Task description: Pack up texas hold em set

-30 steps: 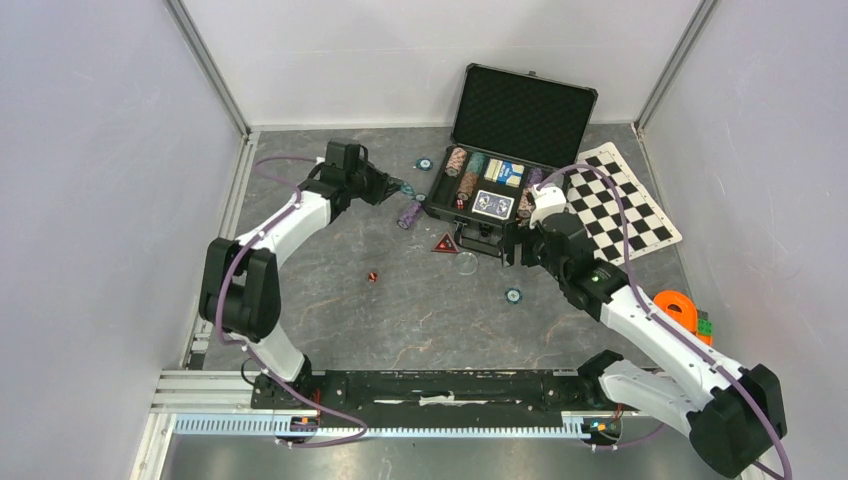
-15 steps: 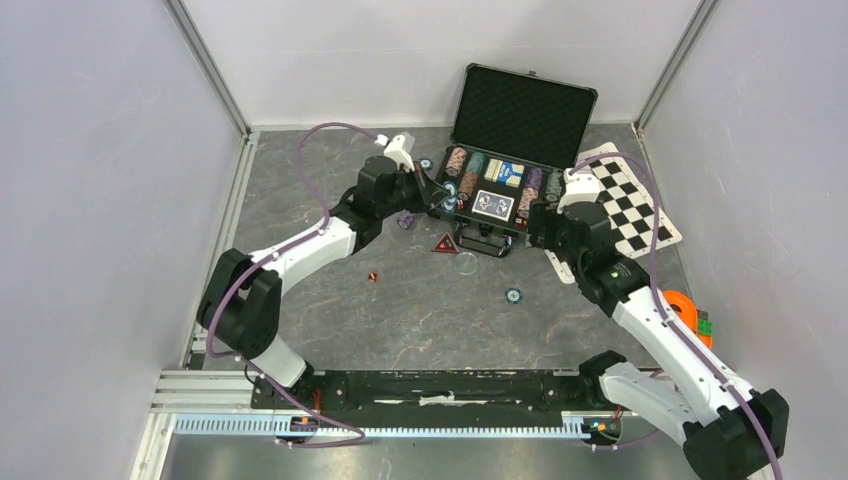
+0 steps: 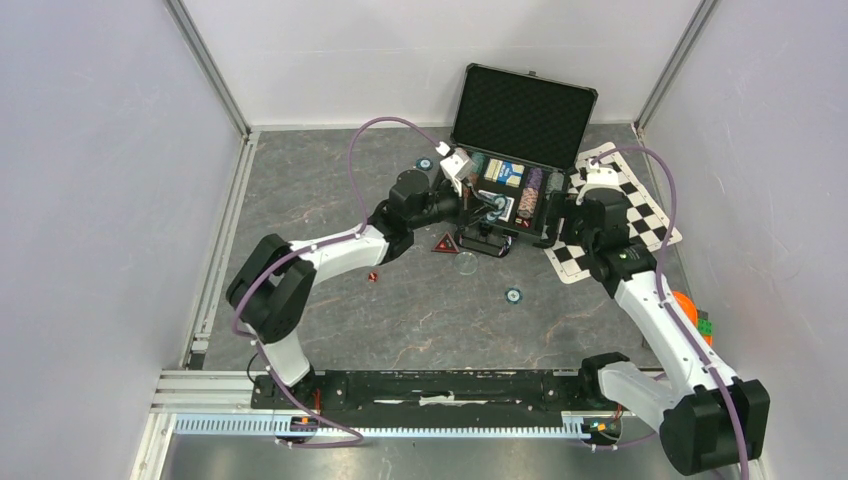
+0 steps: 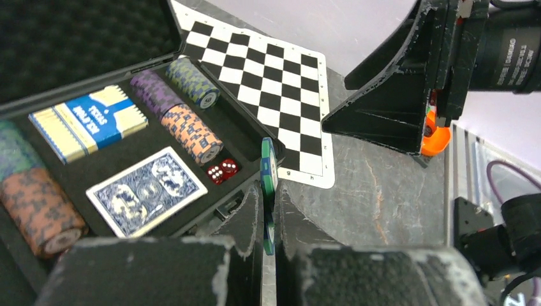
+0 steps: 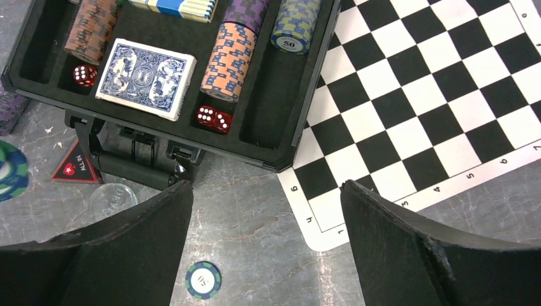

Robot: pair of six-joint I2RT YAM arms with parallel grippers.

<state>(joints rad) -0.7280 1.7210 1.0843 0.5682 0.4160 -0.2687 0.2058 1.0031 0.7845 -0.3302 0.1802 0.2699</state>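
- black hard case (image 3: pixel 525 112) stands open at the far middle of the table, its foam-lined lid tilted back and its right side lying along the checkered mat (image 3: pixel 650 215).
- the tray, seen from the right wrist, holds a blue-backed card deck (image 5: pixel 145 78), a boxed deck (image 5: pixel 175 5) behind it, an orange chip stack (image 5: pixel 228 60) with more stacks beside it, a pair of red dice (image 5: pixel 214 118) and a single die (image 5: pixel 84 74) in the left slot.
- left gripper (image 4: pixel 268 207) is clenched on a green-edged chip (image 4: pixel 268 167), held on edge over the front rim of the case.
- right gripper (image 5: pixel 266 188) is spread wide with nothing between its fingers, hovering over the table just in front of the case's right corner, where case and mat meet.
- outside the case, a red triangular marker (image 5: pixel 75 168) lies just left of the handle (image 5: pixel 137 167), with a clear disc (image 5: pixel 111 196) beside it.
- a loose chip (image 5: pixel 203 280) lies nearer the arms, a small red die (image 3: pixel 372 277) lies to the left, and another chip (image 3: pixel 424 164) lies left of the case.
- an orange ring (image 3: pixel 682 303) sits by the right wall, well apart from the case.
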